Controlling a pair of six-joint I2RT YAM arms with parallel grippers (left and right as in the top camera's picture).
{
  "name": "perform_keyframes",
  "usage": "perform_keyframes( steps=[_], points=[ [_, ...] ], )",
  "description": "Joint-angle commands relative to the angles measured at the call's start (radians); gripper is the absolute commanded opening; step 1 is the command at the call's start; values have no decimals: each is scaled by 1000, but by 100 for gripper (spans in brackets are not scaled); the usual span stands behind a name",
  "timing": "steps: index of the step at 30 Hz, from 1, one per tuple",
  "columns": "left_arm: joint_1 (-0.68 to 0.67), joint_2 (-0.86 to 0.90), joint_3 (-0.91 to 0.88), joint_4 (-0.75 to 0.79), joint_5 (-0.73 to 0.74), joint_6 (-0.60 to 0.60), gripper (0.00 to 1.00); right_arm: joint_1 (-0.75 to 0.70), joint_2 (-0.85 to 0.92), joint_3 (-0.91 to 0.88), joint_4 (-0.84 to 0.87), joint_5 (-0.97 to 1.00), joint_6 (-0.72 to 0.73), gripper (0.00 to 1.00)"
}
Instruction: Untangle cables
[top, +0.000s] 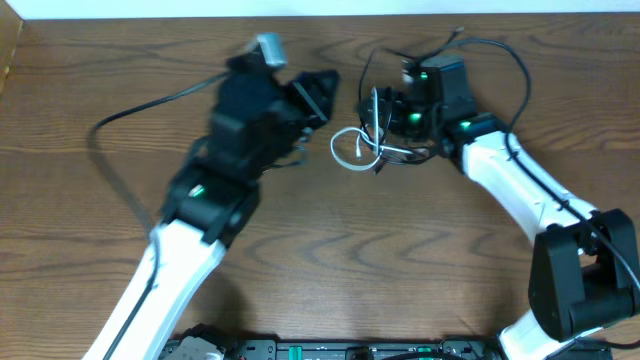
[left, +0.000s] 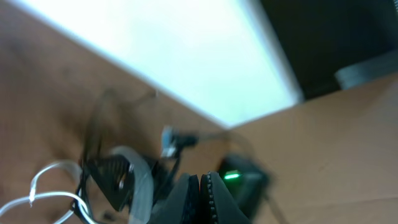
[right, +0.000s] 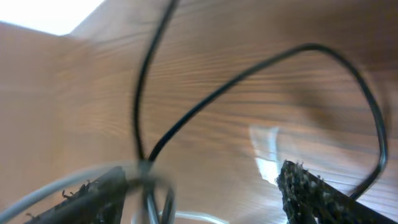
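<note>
The white cable (top: 345, 150) hangs in small loops above the table at my right gripper. The thin black cable (top: 366, 75) loops up through it and crosses the white one. My right gripper (top: 378, 118) is open right at the tangle. In its wrist view the black cable (right: 249, 78) arcs in front of the spread jaws (right: 199, 193) and bunches with a pale strand by the left finger. My left gripper (top: 322, 92) is shut just left of the tangle. Its wrist view shows closed jaws (left: 200, 180), nothing visible between them, and the white cable (left: 43, 186) at lower left.
A thicker black arm wire (top: 150, 105) trails left from the left arm. Another black wire (top: 520, 65) arcs behind the right arm. The white wall edge (top: 320, 8) runs along the table's far side. Both wrist views are motion-blurred.
</note>
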Motion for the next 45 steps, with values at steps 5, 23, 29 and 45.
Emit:
perform_keyframes(
  steps=[5,23,29,45],
  points=[
    [98,-65,34,-45,-45,40,8,-97,9,-6,-124,69,-190,75],
    [103,116,34,-292,61,275,11,-80,8,-5,-290,64,-325,54],
    [63,235,34,-293,127,358,25,-87,8,-4,-361,66,-367,56],
    [-3,515,34,-172,594,713,53,-93,8,-4,-381,70,-399,61]
  ],
)
